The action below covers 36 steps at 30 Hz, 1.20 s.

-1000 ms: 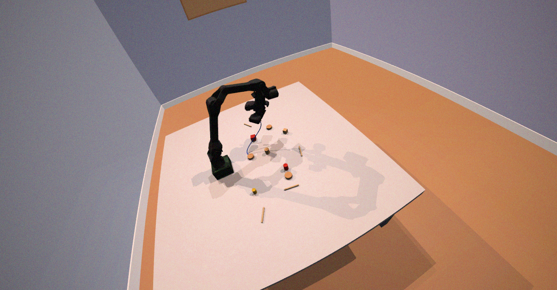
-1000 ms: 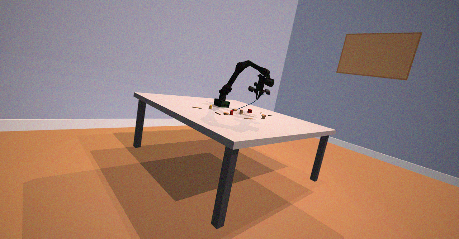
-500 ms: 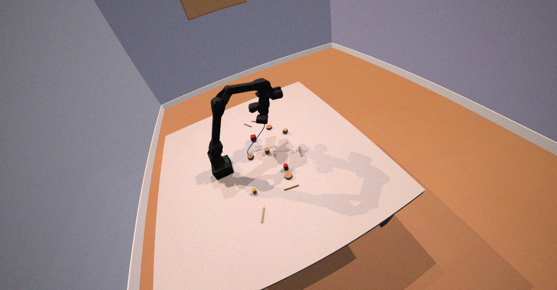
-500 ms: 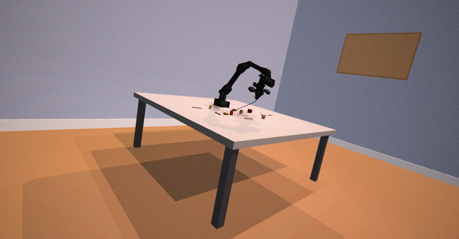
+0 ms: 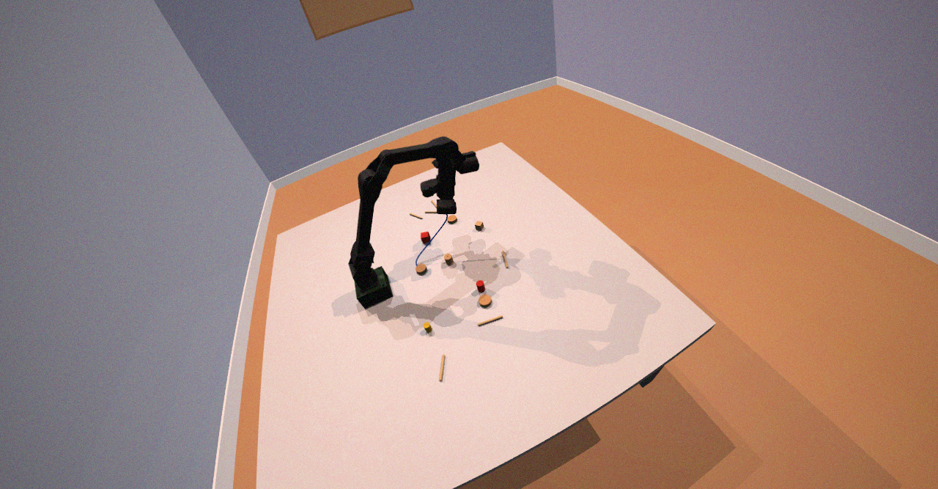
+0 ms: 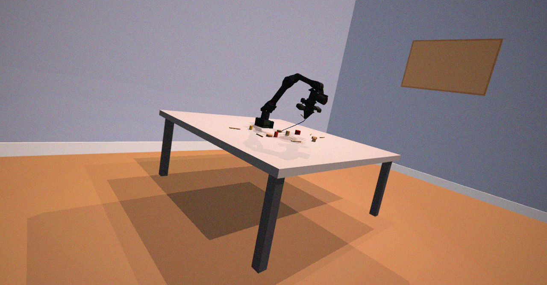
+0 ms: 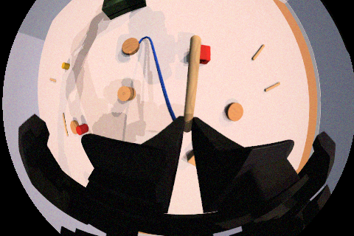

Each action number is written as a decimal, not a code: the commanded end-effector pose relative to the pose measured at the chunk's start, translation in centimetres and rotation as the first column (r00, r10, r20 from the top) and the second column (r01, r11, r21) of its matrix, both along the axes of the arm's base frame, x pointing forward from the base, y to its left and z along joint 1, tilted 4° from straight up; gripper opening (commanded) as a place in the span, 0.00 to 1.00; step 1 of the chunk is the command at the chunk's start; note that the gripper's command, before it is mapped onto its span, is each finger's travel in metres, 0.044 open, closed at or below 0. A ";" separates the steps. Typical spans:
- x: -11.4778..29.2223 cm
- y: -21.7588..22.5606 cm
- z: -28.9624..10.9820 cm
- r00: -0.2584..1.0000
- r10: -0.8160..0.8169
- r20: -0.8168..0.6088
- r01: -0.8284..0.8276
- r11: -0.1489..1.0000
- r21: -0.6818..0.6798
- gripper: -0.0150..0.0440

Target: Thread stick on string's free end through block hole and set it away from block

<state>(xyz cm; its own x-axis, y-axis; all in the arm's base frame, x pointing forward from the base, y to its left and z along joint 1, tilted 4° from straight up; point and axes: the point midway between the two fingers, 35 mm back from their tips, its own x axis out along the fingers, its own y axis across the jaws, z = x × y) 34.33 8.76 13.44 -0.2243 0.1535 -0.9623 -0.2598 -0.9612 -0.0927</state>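
Observation:
My gripper is shut on one end of the wooden stick, well above the table. The stick sticks out towards the arm's base. The blue string hangs in a curve from the fingertips to the round wooden button, outside any block. A small wooden block stands on the table; the fingers partly hide it in the wrist view. Its hole cannot be made out clearly.
A red cube, a wooden cylinder and a wooden disc stand nearby. A red cylinder, another disc, a yellow cylinder and several loose sticks lie around.

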 end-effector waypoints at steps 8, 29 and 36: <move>0.0 0.1 -1.0 1.000 -0.005 0.030 0.006 1.000 -0.012 0.25; -0.4 0.1 -3.7 0.993 -0.002 0.117 0.008 0.999 -0.044 0.25; -0.6 0.1 -4.6 0.989 -0.003 0.148 0.011 0.999 -0.053 0.25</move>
<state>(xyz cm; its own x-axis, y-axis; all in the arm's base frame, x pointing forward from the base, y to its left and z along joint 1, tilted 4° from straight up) 33.84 8.93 9.23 -0.0936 0.1117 -0.9893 -0.2507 -0.9643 -0.0852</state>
